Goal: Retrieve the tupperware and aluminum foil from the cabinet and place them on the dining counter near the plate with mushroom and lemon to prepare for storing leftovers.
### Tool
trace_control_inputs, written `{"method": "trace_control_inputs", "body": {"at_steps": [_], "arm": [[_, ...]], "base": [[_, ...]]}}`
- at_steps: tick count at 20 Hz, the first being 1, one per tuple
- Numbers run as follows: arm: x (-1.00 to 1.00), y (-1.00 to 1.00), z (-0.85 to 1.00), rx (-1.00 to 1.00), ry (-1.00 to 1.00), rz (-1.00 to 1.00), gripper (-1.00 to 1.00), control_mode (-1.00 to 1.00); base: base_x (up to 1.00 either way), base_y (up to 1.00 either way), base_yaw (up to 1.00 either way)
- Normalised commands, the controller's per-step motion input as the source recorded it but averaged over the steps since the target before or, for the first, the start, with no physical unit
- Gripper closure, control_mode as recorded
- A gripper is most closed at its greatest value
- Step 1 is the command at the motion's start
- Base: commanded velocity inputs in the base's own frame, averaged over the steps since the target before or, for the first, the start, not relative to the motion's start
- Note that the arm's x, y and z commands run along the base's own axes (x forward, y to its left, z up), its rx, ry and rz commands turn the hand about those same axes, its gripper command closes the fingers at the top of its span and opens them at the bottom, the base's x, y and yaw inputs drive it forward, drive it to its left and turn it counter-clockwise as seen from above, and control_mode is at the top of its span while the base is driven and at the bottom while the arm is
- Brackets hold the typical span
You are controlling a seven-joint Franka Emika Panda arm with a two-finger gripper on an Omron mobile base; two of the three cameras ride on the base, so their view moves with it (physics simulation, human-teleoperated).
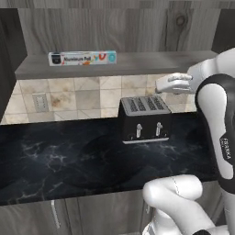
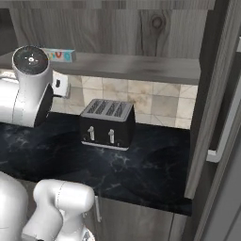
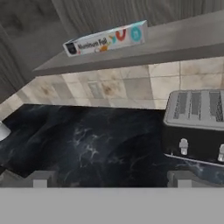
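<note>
- One foil carton (image 1: 82,58), long and narrow, white and pale blue with a dark end, lying flat on the grey shelf board (image 1: 137,64) of the open cabinet (image 2: 207,94); seen again at the shelf's left end (image 2: 59,55) and tilted across the hand view (image 3: 106,40).
- One black toaster (image 1: 145,118), four slots on top, two levers on the front, standing on the black marble-veined table (image 1: 69,156) below the shelf, against the beige tiles (image 1: 82,96).
- One wall socket (image 1: 40,102) in the tiles, left of the toaster.
- One long metal bar handle (image 2: 226,136) on the open cabinet door at far right.
- Tool (image 3: 112,179): two light grey fingertips (image 3: 40,179) at the bottom of the hand view, spread wide apart, nothing between them; black table and toaster (image 3: 197,122) ahead, carton well above.
- White hand (image 1: 174,83) held just under the shelf edge, above the toaster, well right of the carton.
</note>
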Motion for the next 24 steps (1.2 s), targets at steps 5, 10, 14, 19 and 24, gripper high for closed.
{"method": "trace_control_inputs", "body": {"at_steps": [5, 10, 14, 19, 24], "arm": [[0.37, 0.15, 0.18, -0.14, 0.0, 0.1, -1.0, -1.0], [0.51, 0.01, -0.01, -0.07, 0.0, 0.02, -1.0, -1.0], [0.44, 0.0, -0.18, 0.0, -0.09, 0.0, -1.0, -1.0], [0.53, 0.0, -0.06, 0.0, -0.1, 0.0, -1.0, -1.0], [0.6, 0.0, 0.0, 0.0, -0.03, 0.06, -1.0, -1.0]], "base": [[0.0, 0.0, 0.0], [0.0, 0.0, 0.0], [0.0, 0.0, 0.0], [0.0, 0.0, 0.0], [0.0, 0.0, 0.0]]}}
